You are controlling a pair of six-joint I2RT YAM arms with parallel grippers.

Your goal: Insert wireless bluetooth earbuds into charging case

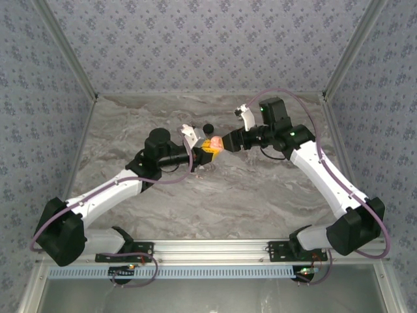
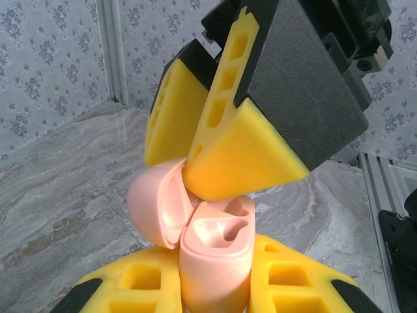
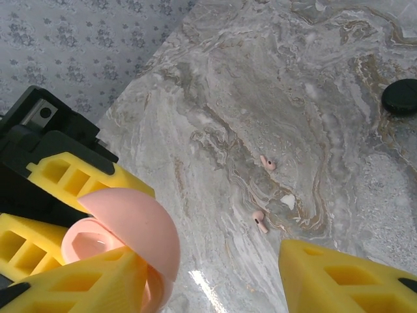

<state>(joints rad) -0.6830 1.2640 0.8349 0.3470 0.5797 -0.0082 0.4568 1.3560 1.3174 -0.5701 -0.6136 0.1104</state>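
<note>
Pink earbuds [image 3: 267, 163] loose on the table [image 3: 260, 65], well apart from the open pink charging case [image 2: 218, 244] pinched in the left end effector [image 2: 215, 287], with the right end effector [image 3: 212, 264] spread wide, one finger touching the lid [image 3: 140, 225].

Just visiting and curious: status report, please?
Left gripper shut on open pink charging case. Right gripper open, one finger at the lid. Both pink earbuds loose on the table, none inserted. Black round puck lies apart from them.
</note>
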